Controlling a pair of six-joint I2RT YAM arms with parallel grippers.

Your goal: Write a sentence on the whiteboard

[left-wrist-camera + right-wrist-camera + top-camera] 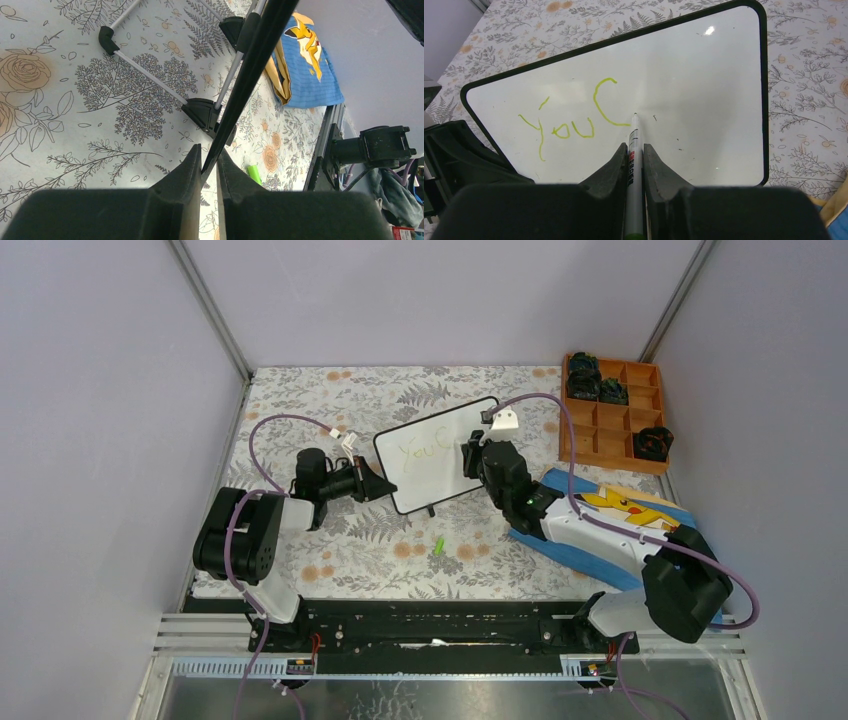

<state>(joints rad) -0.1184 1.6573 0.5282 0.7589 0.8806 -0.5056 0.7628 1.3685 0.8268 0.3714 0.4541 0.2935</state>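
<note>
left gripper (pixel 209 152) clamps whiteboard (pixel 704 100) edge; right gripper (pixel 634 147) grips marker (pixel 634 134); green cap (pixel 438 546) nearby.

- Plain pale lilac walls (pixel 430 300) enclose three sides, joined by metal corner posts (pixel 212 310).
- The table cover (pixel 300 400) is printed with grey ferns and tan roses.
- A wooden compartment tray (pixel 610 445) sits at its far right corner.

Just ahead of my right gripper (pixel 635 148), the whiteboard (pixel 704 90) carries green handwriting (pixel 574 122) that reads "You C". The C ends at the tip of my marker (pixel 634 135). The marker's printed label is too blurred to read.
</note>
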